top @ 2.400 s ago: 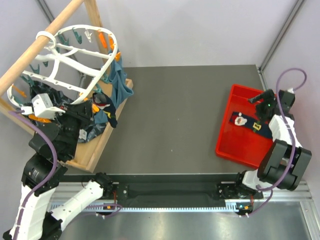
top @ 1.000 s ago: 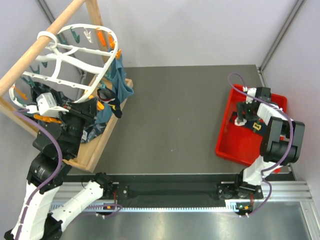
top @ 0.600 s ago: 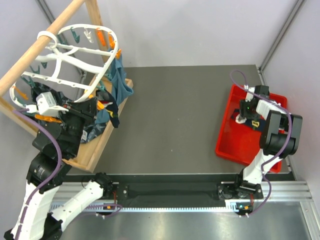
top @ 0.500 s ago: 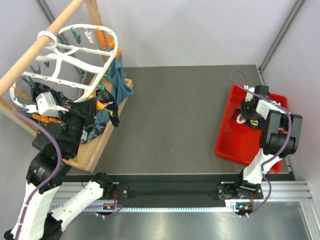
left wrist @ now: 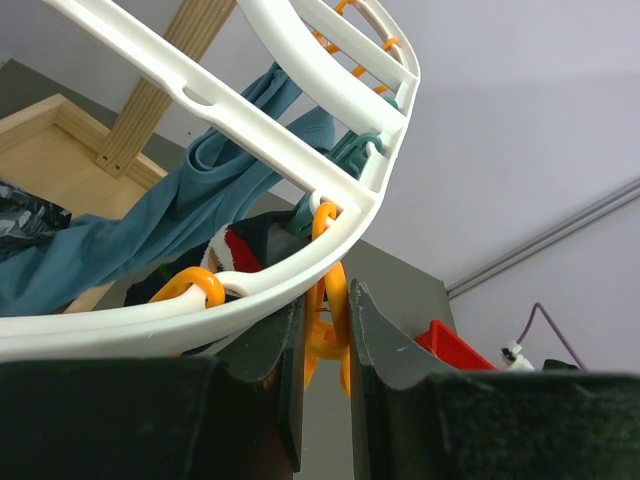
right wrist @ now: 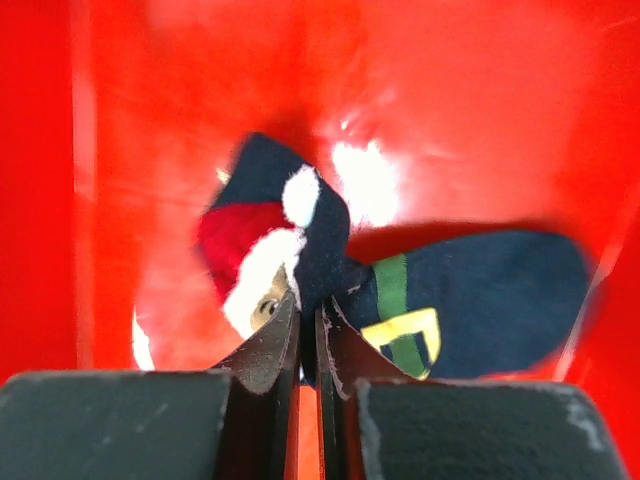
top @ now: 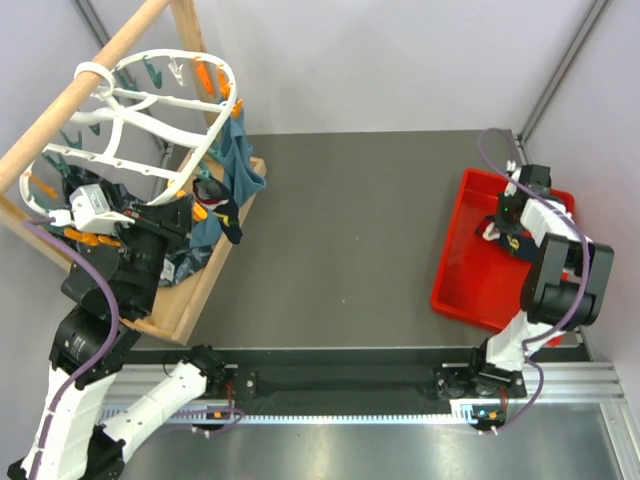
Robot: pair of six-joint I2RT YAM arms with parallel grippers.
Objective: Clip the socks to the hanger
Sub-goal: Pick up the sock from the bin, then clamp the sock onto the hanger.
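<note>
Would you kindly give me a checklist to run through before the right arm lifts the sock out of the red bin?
1. Right gripper shut on the sock: ok.
2. Only one sock pinched: ok, the bin holds only one.
3. Sock free of the bin: not ok, it lies on the bin's floor.
4. Left gripper around an orange clip of the hanger: ok.
5. Clip squeezed open: cannot tell, its mouth is hidden.
</note>
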